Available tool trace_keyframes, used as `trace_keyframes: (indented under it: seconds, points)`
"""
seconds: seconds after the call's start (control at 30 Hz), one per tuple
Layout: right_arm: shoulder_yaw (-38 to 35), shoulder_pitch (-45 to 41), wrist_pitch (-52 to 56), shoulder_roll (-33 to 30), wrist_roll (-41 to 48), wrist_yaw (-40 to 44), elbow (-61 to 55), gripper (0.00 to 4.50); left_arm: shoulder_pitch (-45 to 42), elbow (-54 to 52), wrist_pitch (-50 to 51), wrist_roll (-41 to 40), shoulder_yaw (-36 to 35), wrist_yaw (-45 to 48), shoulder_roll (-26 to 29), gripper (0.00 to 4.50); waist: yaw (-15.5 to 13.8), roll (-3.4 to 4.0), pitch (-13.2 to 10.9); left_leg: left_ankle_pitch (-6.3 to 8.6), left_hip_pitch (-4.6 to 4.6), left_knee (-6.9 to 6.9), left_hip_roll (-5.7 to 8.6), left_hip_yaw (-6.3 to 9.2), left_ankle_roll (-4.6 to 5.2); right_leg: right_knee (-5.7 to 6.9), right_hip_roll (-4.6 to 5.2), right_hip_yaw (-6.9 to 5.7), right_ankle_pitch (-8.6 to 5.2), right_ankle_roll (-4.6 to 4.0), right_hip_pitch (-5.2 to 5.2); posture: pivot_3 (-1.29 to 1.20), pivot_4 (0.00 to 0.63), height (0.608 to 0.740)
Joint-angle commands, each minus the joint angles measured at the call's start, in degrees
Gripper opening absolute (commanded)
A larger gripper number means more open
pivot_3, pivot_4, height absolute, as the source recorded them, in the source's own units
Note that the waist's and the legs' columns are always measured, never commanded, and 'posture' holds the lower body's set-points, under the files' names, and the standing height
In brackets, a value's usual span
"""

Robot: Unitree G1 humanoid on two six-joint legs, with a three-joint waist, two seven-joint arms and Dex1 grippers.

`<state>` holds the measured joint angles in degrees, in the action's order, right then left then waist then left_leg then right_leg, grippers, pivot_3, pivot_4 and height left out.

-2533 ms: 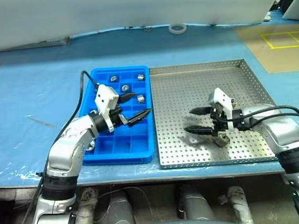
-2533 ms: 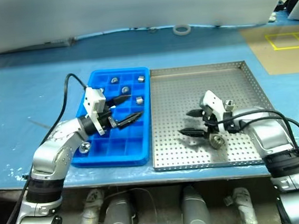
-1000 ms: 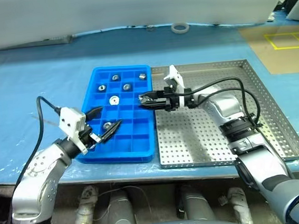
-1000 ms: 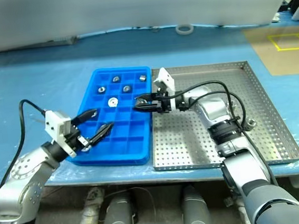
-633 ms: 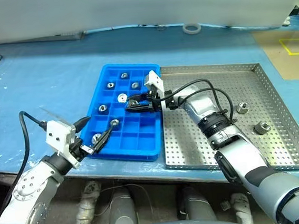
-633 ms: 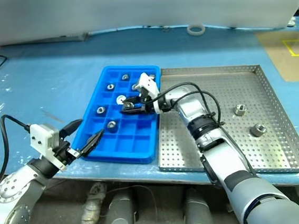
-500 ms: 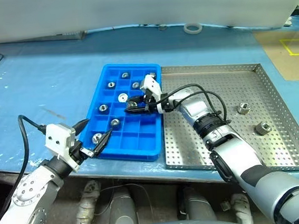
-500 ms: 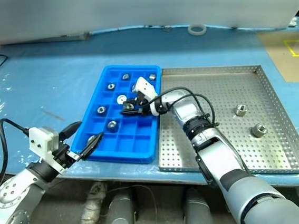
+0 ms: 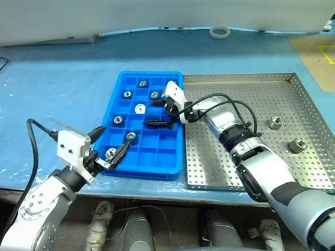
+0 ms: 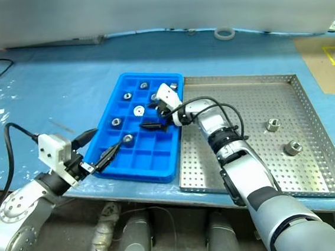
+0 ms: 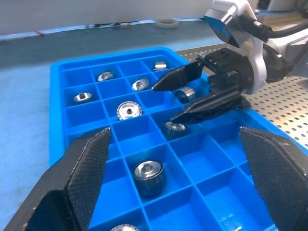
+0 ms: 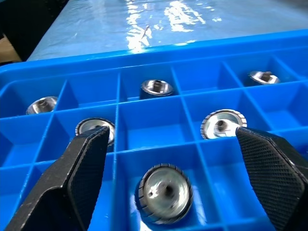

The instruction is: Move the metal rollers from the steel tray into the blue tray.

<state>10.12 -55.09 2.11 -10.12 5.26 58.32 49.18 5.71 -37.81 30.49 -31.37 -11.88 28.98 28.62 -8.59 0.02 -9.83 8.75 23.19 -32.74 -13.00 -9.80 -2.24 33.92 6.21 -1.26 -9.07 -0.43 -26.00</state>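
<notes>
The blue tray (image 9: 143, 173) lies left of the steel tray (image 9: 283, 93) and holds several metal rollers, one per compartment. Two more rollers (image 9: 276, 123) (image 9: 298, 145) lie on the steel tray's right side. My right gripper (image 9: 148, 114) hangs open over the blue tray's right columns. In the right wrist view a roller (image 12: 166, 193) rests loose in the compartment between its fingers (image 12: 72, 192). My left gripper (image 9: 118, 134) is open and empty, hovering over the blue tray's near left corner, apart from the rollers.
A white tape ring (image 9: 219, 32) lies far back on the pale blue table cover. A black cable (image 9: 37, 129) loops from my left wrist. The left half of the steel tray is bare perforated metal.
My right gripper carried a roller from the steel tray to the blue tray, then opened and let it drop into a compartment. The left gripper stayed open near the tray's corner.
</notes>
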Motion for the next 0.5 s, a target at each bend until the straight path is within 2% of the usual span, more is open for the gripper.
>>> trace_keyframes:
  seconds: [0.03, 0.5]
  points:
    - [-3.0, 1.5, 1.3, -2.8, 1.1, -1.8, -4.9, 4.43, -4.4, 3.0, -0.7, -0.6, 2.5, 2.5, 0.6, 4.50, 0.3, -0.01, 0.0, -0.01, -0.01, -0.01, 0.01, 0.00, -0.01, 0.01, 0.00, 0.02, 0.00, 0.00, 0.00, 0.12, 0.150, 0.740]
    - [-11.7, 15.3, 13.1, -14.2, 2.4, -12.7, -25.4, 4.43, -20.7, 22.1, -6.4, 2.8, 12.9, 14.8, -0.9, 4.50, 5.9, -0.02, 0.0, -0.13, -0.18, -0.09, 0.09, -0.09, -0.16, 0.31, -0.07, 0.22, 0.01, -0.01, -0.04, -0.20, 0.150, 0.740]
